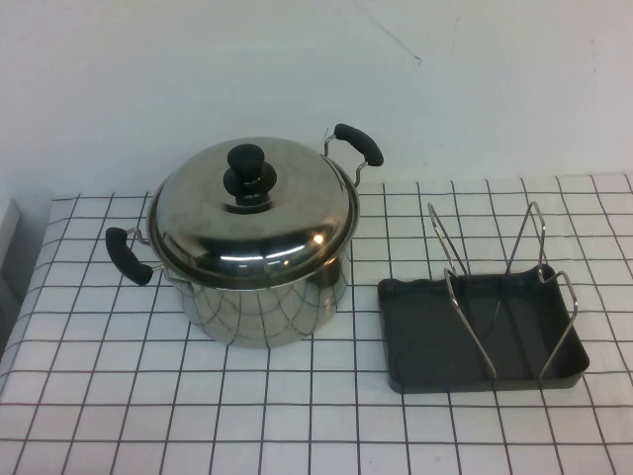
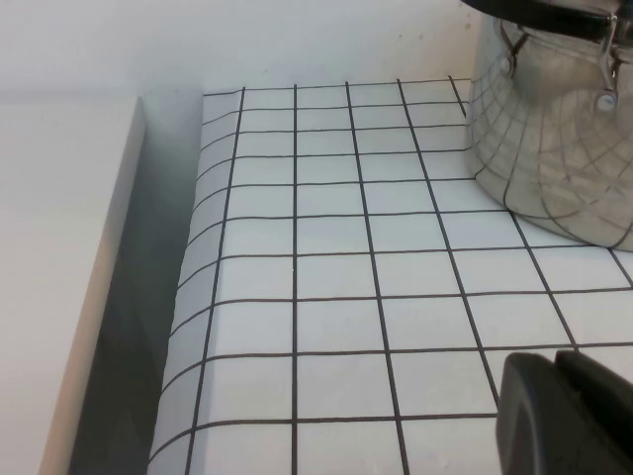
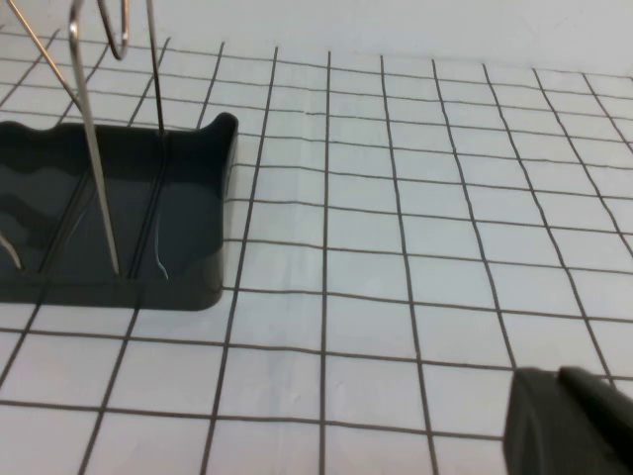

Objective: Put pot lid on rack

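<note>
The round, domed, shiny steel pot lid with a black knob (image 1: 253, 211) sits closed on the deep steel pot with two black handles (image 1: 265, 297), which stands on the white, black-gridded surface (image 1: 297, 426) just left of the wire-loop rack in its dark grey tray (image 1: 482, 319). Neither arm shows from the high camera. Only a dark corner of the left claw (image 2: 566, 414) and of the right claw (image 3: 572, 421) enters its own wrist view, cut off by the frame edge, but both are clenched on nothing.
</note>
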{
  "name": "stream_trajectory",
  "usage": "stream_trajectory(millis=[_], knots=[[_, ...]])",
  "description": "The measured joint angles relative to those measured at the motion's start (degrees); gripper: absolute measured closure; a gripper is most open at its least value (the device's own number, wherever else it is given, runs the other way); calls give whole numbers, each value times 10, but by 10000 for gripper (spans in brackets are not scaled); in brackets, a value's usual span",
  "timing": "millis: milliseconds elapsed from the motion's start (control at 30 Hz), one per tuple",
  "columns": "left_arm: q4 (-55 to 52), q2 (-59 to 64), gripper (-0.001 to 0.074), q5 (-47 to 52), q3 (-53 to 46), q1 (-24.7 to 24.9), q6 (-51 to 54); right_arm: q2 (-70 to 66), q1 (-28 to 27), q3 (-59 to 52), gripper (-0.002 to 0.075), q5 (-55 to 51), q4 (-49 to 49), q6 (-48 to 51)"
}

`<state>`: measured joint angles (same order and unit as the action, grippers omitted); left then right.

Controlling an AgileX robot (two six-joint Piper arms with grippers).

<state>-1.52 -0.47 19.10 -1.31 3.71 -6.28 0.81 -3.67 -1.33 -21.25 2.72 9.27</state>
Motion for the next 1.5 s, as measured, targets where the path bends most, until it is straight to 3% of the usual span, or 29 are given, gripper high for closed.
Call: stream_trajectory(millis=[1333, 1500], knots=[[0, 0, 737, 0, 0, 0, 0, 0, 0, 0, 729, 0, 0, 20], [-9, 0, 737, -70, -3, 0, 0, 0, 0, -2, 729, 51, 0, 20]])
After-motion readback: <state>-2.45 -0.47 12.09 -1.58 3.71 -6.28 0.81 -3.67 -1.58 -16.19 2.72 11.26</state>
